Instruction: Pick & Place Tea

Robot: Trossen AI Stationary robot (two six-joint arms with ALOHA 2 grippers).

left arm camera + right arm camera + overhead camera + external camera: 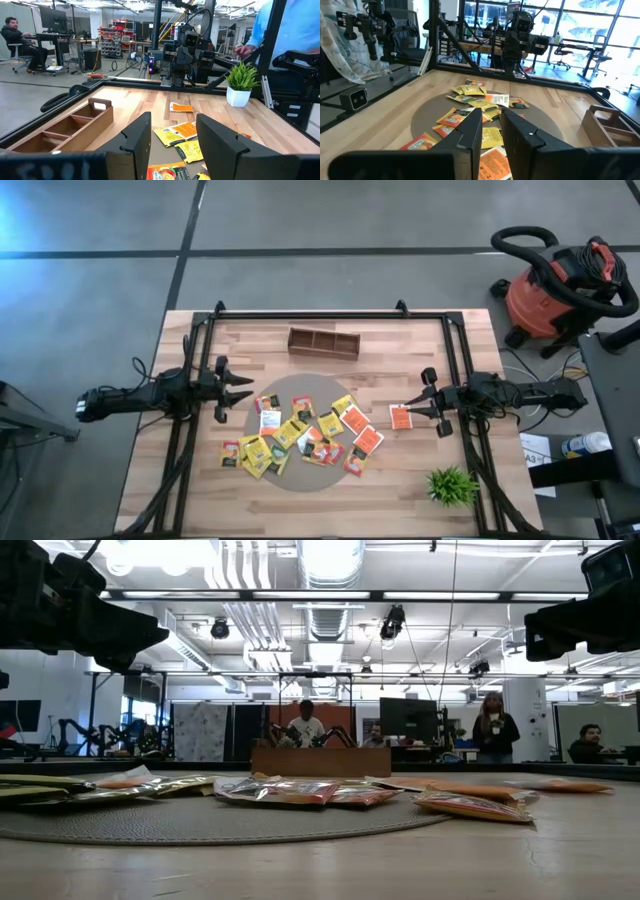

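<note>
Several tea packets (300,435), yellow, orange-red and white, lie flat and partly overlapping on a round grey mat (300,480) in the middle of the table. One orange packet (400,418) lies apart on the bare wood at the mat's right. My left gripper (245,392) hovers level at the mat's left edge, its fingers (137,142) partly open and empty. My right gripper (412,409) hovers level above the lone orange packet (495,162). Its fingers (470,132) stand a narrow gap apart with nothing between them.
A brown wooden divided tray (323,342) stands at the table's far middle. A small green plant (452,485) sits at the near right corner. Black frame rails (310,314) run along the far edge and both sides. People show in the room beyond.
</note>
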